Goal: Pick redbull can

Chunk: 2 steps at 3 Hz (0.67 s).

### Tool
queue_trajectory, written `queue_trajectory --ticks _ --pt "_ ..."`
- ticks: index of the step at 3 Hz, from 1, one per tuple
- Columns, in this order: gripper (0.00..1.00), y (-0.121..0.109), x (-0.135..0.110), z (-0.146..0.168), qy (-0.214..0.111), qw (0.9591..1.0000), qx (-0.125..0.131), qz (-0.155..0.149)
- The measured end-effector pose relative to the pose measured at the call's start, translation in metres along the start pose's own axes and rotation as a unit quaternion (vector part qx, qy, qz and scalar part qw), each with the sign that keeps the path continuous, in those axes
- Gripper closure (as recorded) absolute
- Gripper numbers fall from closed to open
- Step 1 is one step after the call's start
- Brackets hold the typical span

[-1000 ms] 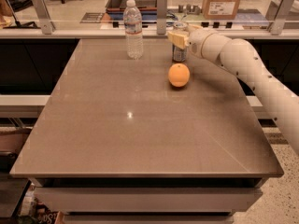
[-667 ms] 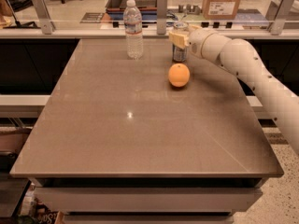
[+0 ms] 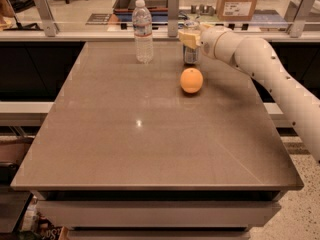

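Observation:
The redbull can (image 3: 190, 55), slim and silver with dark panels, is upright just above the brown table (image 3: 140, 144) near its far edge, right of centre. My gripper (image 3: 191, 38) reaches in from the right on the cream arm (image 3: 265, 64) and sits at the can's upper part, just below its rim. The can's lower half shows below the gripper and is just lifting off the table.
A round orange fruit (image 3: 191, 80) lies just in front of the can. A clear water bottle (image 3: 143, 31) with a white cap stands to the can's left. A glass rail with metal posts (image 3: 173, 14) runs behind the table, and a cardboard box (image 3: 239, 1) stands beyond it.
Almost nothing has changed. The gripper stays at the can's top and the can has moved up slightly; the orange and bottle have not moved.

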State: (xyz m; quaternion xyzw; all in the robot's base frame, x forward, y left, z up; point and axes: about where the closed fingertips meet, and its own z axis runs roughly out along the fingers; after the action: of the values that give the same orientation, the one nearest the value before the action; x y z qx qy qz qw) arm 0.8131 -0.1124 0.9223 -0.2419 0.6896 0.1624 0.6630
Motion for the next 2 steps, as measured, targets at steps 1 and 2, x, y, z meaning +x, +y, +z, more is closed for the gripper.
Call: queue_trajectory --ticks 1,2 --pt "1.00 0.001 -0.019 -0.003 0.003 1.0000 0.005 -0.002" --pt "1.00 0.003 -0.046 -0.012 -0.006 0.9999 0.015 -0.005"
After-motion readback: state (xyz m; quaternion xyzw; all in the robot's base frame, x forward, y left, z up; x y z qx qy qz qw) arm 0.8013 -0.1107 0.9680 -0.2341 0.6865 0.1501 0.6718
